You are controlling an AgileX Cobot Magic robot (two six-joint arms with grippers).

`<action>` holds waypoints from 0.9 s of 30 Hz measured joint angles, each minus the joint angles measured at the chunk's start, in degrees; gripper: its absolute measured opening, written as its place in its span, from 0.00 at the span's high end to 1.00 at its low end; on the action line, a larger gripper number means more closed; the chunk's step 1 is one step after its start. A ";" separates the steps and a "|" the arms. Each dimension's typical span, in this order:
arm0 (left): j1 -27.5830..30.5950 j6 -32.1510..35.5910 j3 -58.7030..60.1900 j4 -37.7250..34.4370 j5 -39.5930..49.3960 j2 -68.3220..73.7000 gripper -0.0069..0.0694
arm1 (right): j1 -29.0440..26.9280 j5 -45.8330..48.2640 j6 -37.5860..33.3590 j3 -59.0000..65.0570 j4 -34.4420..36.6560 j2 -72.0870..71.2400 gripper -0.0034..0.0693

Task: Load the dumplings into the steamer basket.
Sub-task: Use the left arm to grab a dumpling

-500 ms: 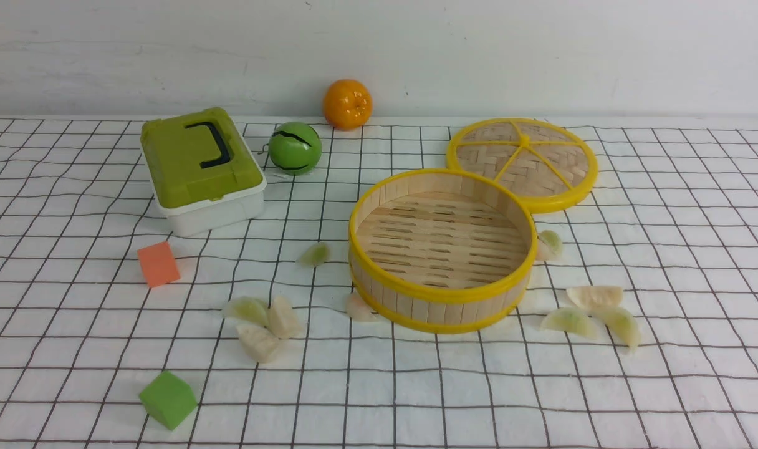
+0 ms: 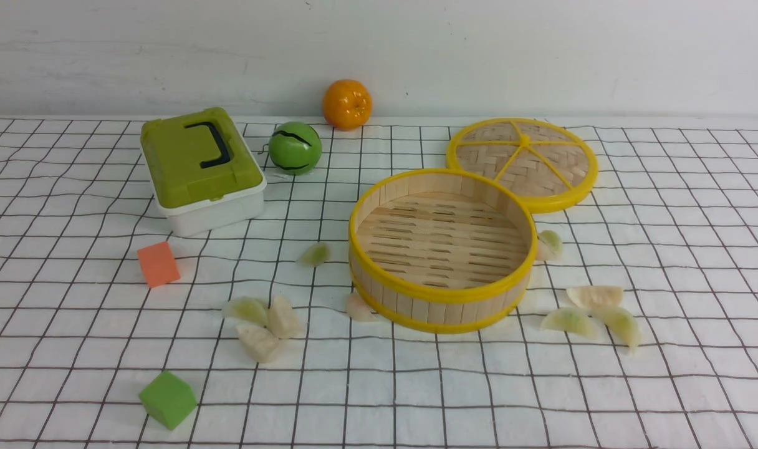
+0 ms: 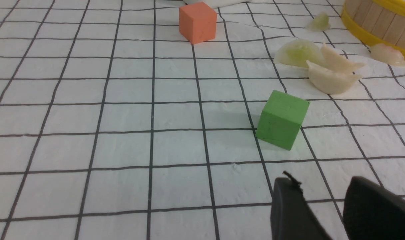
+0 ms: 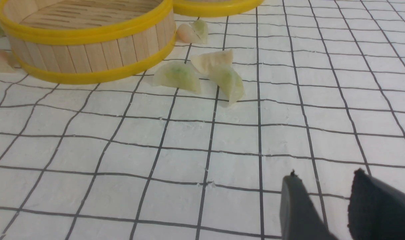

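A pale wall backs a bench spread with white cloth ruled in black squares. The left jaws, seen only from their own wrist camera, stand partly apart with nothing between them, low over bare cloth. The right jaws stand the same way, also empty. Neither arm reaches into the front view. Ahead of the left jaws sits a green cube, and beyond it three dumplings touch one another. Ahead of the right jaws, well apart from them, another trio lies near the steamer basket. The basket stands upright near the bench's middle with its slatted floor bare, so I judge the task to be at its very start, the approach to a first dumpling. More lie around it: a pinkish one touching its wall, a greenish one near its left side, and a pale one, perhaps two, just beside its right. They are small, translucent crescents and probably slippery. The next move calls for lowering parted jaws astride one, across its narrow width, without nudging its neighbours.
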 joint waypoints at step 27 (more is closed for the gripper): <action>0.00 0.12 0.00 0.01 -6.49 0.00 0.60 | 0.00 -3.94 0.00 0.43 -0.06 0.00 0.62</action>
